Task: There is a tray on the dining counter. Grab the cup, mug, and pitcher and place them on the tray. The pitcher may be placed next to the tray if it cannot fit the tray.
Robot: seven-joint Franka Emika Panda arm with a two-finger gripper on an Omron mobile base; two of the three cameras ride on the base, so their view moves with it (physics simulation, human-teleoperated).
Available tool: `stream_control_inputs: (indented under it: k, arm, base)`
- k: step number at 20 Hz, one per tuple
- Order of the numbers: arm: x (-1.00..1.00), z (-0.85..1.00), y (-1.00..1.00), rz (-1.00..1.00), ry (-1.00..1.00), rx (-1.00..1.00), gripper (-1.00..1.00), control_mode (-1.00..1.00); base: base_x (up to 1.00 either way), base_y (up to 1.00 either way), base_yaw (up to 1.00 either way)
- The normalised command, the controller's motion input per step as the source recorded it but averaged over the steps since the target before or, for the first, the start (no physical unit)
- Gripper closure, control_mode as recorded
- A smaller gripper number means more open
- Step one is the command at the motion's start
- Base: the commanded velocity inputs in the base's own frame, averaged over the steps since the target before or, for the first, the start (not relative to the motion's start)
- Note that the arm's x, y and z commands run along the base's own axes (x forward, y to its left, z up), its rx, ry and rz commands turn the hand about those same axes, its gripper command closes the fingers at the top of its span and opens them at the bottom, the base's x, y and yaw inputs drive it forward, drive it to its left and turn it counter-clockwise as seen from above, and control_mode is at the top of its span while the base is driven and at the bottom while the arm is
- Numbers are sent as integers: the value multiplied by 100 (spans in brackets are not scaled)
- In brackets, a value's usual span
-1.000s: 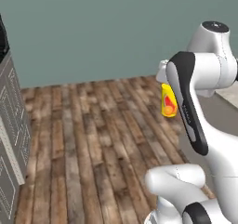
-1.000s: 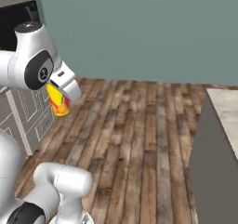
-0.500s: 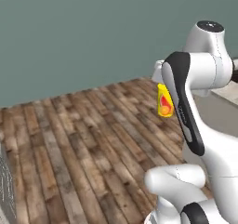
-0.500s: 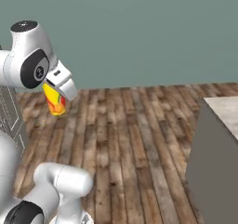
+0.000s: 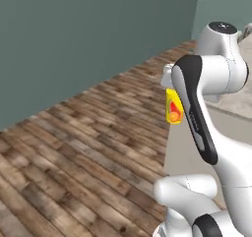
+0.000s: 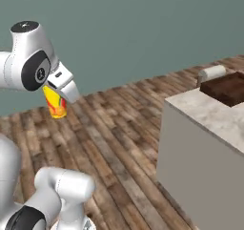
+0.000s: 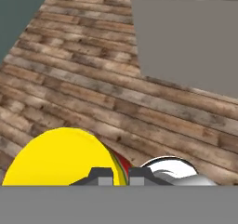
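Here the end effector (image 7: 120,174) is clamped on the yellow cup (image 7: 60,158), carried in the air above the wooden floor (image 7: 83,79). Only the right base view reveals the counter (image 6: 209,117) at three o'clock, bearing the brown tray (image 6: 226,87). The arm (image 5: 194,108) is folded, elbow high, the cup (image 5: 173,109) hanging below the hand.

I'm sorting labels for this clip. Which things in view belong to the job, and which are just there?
Belongs to the job:
- cup, held in the shut gripper
- tray
- dining counter

Just there:
- white stool seat beside the counter, behind the tray
- wooden floor
- teal wall
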Motion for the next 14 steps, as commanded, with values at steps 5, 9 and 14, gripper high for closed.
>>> stream_control_inputs:
  k: [5, 9, 14]
  arm:
    - [0, 0, 0, 0, 0, 0, 100, 100]
    - [0, 0, 0, 0, 0, 0, 100, 100]
    - [0, 0, 0, 0, 0, 0, 100, 100]
  base:
    - [35, 100, -72]
    - [22, 99, -80]
    - [32, 99, -83]
